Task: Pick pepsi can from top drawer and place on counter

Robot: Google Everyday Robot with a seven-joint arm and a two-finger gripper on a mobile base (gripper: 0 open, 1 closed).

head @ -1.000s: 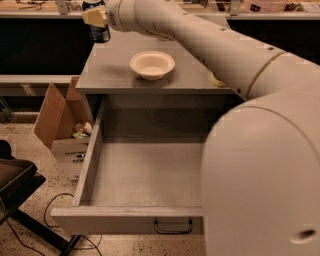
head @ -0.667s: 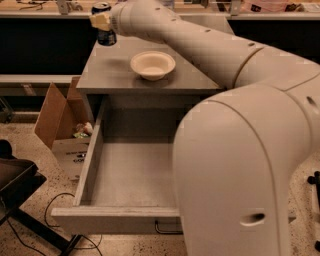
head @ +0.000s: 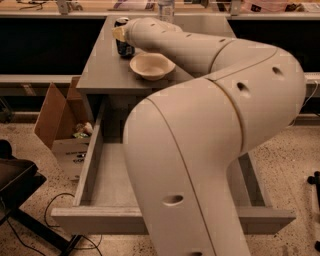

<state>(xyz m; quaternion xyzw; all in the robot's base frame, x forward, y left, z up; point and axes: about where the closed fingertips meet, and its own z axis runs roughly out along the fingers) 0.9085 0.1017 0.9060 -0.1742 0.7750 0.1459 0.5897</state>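
I read the arm [head: 215, 125] as a smooth cream plastic shell with a satin sheen. Gripper [head: 119, 34] sits at the pepsi can [head: 125, 49], toward the back of the counter [head: 100, 70]; its tip looks yellowish and matt. Can: glossy dark blue metal, silver top. Counter and top drawer [head: 107, 175]: smooth matt grey. 1 bowl [head: 152, 65]: off-white, matt, paper-like. Box [head: 52, 112]: plain brown cardboard. Floor [head: 295, 165]: speckled stone-like, slight gloss. Bottle [head: 166, 7]: clear plastic.
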